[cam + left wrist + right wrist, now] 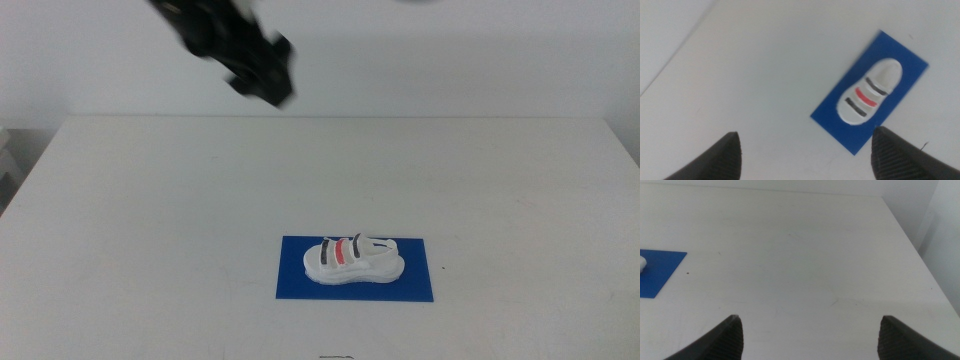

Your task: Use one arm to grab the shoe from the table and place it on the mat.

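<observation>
Already we see the shoe (pixel 353 261) on the mat (pixel 300 285); left gripper (pixel 805 155) wide and empty, only retreat remains.

Your left gripper (pixel 268 80) is up high at the back, just left of the middle, tilted down, with its jaws wide apart and holding nothing. Your right gripper (pixel 807 335) waits low, jaws wide apart too.

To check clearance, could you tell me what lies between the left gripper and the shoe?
Only bare table and the mat, in the left wrist view; left gripper open, shoe on the mat.
</observation>
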